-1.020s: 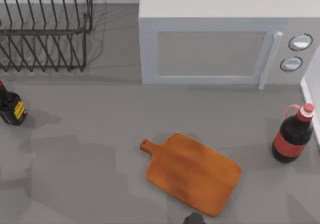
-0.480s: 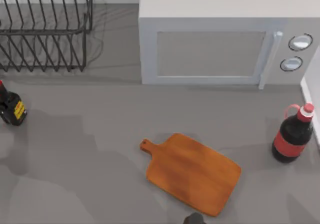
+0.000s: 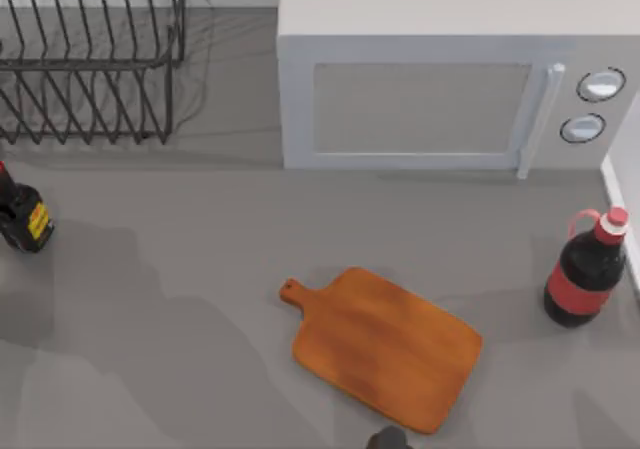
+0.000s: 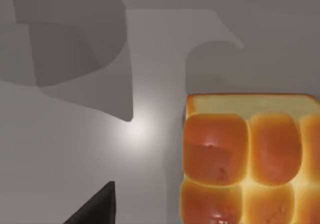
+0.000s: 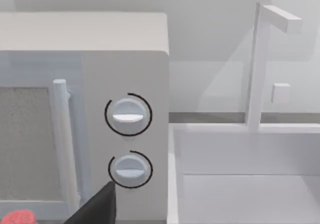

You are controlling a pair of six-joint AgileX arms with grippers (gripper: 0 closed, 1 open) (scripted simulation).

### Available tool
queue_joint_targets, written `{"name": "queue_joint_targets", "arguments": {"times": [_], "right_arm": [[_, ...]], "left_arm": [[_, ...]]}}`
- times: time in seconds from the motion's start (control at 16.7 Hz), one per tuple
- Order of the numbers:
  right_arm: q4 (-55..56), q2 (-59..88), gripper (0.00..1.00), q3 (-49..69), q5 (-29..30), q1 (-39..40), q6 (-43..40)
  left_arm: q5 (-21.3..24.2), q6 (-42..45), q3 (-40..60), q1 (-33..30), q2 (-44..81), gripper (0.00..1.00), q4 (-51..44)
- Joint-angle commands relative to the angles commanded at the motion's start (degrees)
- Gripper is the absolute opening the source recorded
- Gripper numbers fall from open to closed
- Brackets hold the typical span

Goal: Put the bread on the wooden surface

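Observation:
The bread [image 4: 250, 159], a golden-brown block of joined rolls with a pale cut side, lies on the grey counter in the left wrist view. A dark part of my left gripper [image 4: 97, 206] hangs above the counter beside the bread, apart from it. The wooden surface [image 3: 385, 347], an orange-brown cutting board whose handle points to the left, lies flat in the lower middle of the top view with nothing on it. A dark part of my right gripper [image 5: 97, 206] is seen facing the microwave's two knobs [image 5: 128, 115].
A white microwave [image 3: 440, 79] stands at the back, a black wire dish rack [image 3: 90, 59] at the back left. A dark bottle [image 3: 22, 214] sits at the left edge and a red-capped cola bottle [image 3: 585, 269] at the right. A small dark object [image 3: 388, 439] touches the bottom edge.
Only the shadows on the counter's left half have shifted. The board, bottles and microwave have not moved.

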Motion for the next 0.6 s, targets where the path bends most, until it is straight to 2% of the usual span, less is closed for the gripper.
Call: {"name": "queue_joint_targets", "arguments": {"times": [0.24, 0.48, 0.6], "right_arm": [[0.0, 0.0, 1.0, 0.0, 0.0, 0.0, 0.0], [0.0, 0.0, 1.0, 0.0, 0.0, 0.0, 0.0], [0.0, 0.0, 1.0, 0.0, 0.0, 0.0, 0.0]], "left_arm": [[0.02, 0.22, -4.16, 0.17, 3.73, 1.0, 7.91], [0.02, 0.23, -4.49, 0.17, 4.14, 1.0, 8.5], [0.02, 0.23, -4.49, 0.17, 4.14, 0.85, 8.5]]}}
